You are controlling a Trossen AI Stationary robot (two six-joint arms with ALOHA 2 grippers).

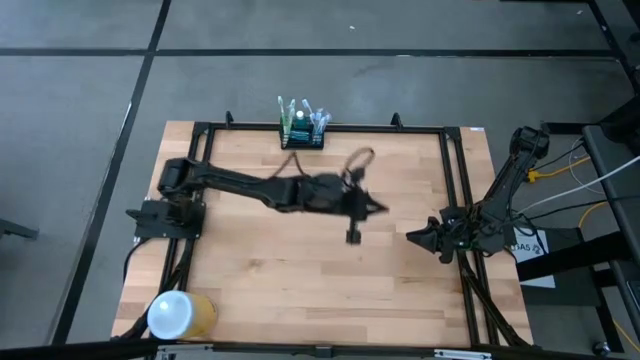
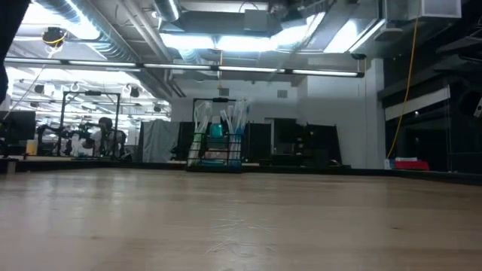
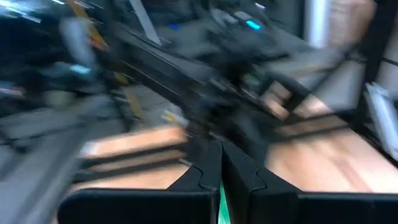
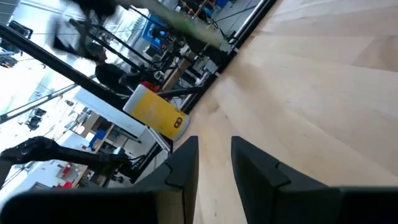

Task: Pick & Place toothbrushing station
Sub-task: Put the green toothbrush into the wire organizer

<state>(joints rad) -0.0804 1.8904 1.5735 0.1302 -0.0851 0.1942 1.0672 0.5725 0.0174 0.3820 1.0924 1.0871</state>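
Left claw (image 1: 353, 236) sits over the middle of the desk (image 1: 300, 290), fingers (image 3: 202, 177) pressed together, a green toothbrush between them, though the wrist view is smeared and I can't be sure. Its arm reaches in from the left edge, raised and nearly straight, elbow near mid-desk, a loop of cable arching above the wrist. Dark, matte links throughout.

Right claw (image 1: 415, 236) waits at the right edge of the desk, pointing inward, fingers (image 4: 186, 162) parted with a narrow gap and empty. Its arm folds back sharply over the right rail toward its base off the desk.

Toothbrushing station (image 1: 301, 135) stands at the far edge of the desk, roughly centred, touching the black frame rail (image 1: 330, 127). Well apart from both claws. Small black slotted rack, upright; pale and green brushes stick up from it, with a teal item among them in the low view.

Open room: the near half of the desk is bare light wood planking, smooth, with faint grain. The black metal frame borders the far, left and right sides.

White-and-yellow cylinder (image 1: 180, 314) stands upright at the near left corner, well clear of the arms.
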